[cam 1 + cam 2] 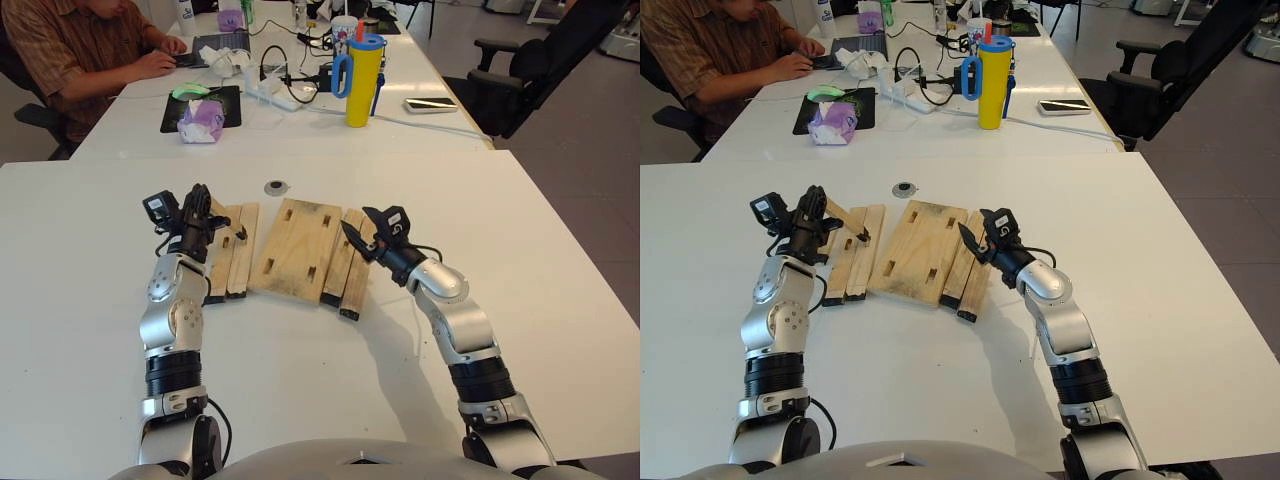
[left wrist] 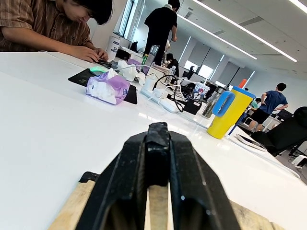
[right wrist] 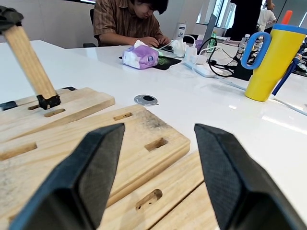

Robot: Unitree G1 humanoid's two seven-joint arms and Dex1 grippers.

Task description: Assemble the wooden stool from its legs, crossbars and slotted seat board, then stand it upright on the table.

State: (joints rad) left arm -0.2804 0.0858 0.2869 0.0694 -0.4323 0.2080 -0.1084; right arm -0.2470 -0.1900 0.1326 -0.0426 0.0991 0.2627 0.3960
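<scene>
Left gripper (image 1: 200,215) clamps a tilted wooden crossbar (image 3: 29,62) over leg boards (image 1: 232,262); right gripper (image 1: 355,235) hangs spread open beside the slotted seat board (image 1: 298,248).

The counter (image 1: 540,250) is left bare to the right of the wooden parts, to the left of them, and on the near side. In the middle the way is blocked by the slotted seat board (image 1: 298,248). The right bars (image 1: 345,270) lie against its right edge, and the left bars (image 1: 234,258) lie beside its left edge. Only a narrow strip of counter is seen between the left bars and the board. The room above the left bars is taken by a tilted crossbar (image 3: 29,57), clamped in the left end effector (image 1: 203,212). The spread right end effector (image 1: 358,230) is placed over the right bars. Behind the board a small round disc (image 1: 276,187) is lying, with bare surface around it.
</scene>
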